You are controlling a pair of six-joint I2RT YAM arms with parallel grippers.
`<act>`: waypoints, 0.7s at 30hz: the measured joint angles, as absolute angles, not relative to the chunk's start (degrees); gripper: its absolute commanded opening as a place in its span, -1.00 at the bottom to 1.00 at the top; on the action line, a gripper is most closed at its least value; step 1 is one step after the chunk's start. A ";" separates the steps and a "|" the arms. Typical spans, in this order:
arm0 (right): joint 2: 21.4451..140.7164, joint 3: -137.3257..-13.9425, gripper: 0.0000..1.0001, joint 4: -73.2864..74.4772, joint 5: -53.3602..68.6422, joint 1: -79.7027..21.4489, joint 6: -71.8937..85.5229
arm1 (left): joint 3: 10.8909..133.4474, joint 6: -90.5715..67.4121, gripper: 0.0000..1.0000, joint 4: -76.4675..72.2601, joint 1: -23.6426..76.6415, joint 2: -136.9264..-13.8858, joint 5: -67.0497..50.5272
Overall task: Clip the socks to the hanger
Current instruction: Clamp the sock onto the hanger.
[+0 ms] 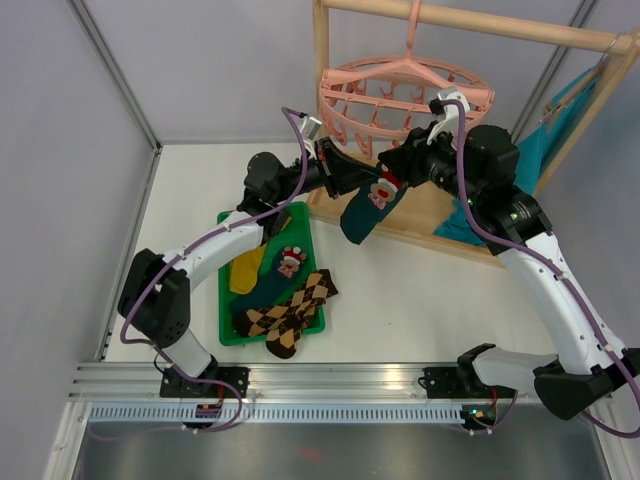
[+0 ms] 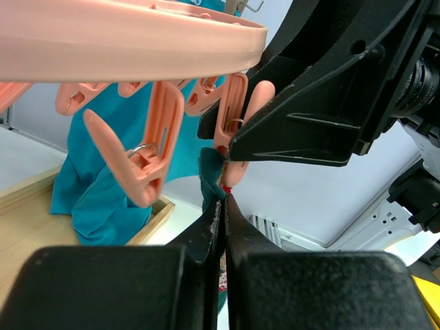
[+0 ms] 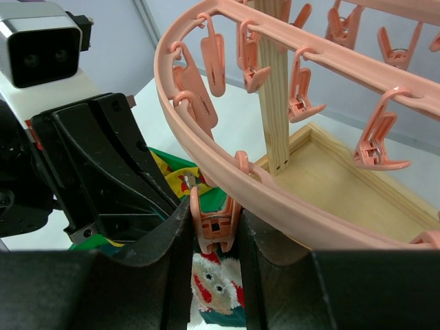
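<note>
On the near tray (image 1: 222, 300) the other socks (image 1: 290, 312) lie unclipped. Above, the left gripper (image 2: 223, 203), jaws together on the teal sock (image 1: 362, 215), holds its cuff up, long axis vertical. The right gripper (image 1: 393, 172) is clamped on a clip (image 3: 214, 223) directly above that cuff, apparently squeezing it open, beneath the hanger (image 3: 289, 206).

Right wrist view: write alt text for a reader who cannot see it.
The right gripper grips a pink clip hanging from the pink hanger ring, with a teal Christmas sock beneath the clip. A wooden rack base lies behind.
</note>
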State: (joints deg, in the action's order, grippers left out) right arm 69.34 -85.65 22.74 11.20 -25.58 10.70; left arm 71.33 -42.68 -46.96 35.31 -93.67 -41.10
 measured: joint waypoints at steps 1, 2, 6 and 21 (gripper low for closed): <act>69.41 -85.65 -0.99 22.68 11.53 -25.58 10.70 | 71.35 -42.83 -0.95 -47.16 35.31 -93.84 -41.10; 69.45 -85.65 -0.99 22.68 11.84 -25.58 10.72 | 71.40 -42.94 -0.95 -47.31 35.31 -94.04 -41.12; 69.45 -85.65 -0.99 22.63 12.23 -25.58 10.72 | 71.44 -43.24 -0.95 -47.33 35.31 -94.41 -41.12; 69.49 -84.44 -1.00 21.67 11.94 -25.58 10.63 | 71.42 -43.72 -0.95 -48.64 35.31 -94.39 -41.15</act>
State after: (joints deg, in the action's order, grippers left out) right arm 69.49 -84.44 21.67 11.94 -25.58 10.63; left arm 71.42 -43.72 -48.64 35.31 -94.39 -41.15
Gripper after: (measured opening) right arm 0.341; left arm 0.028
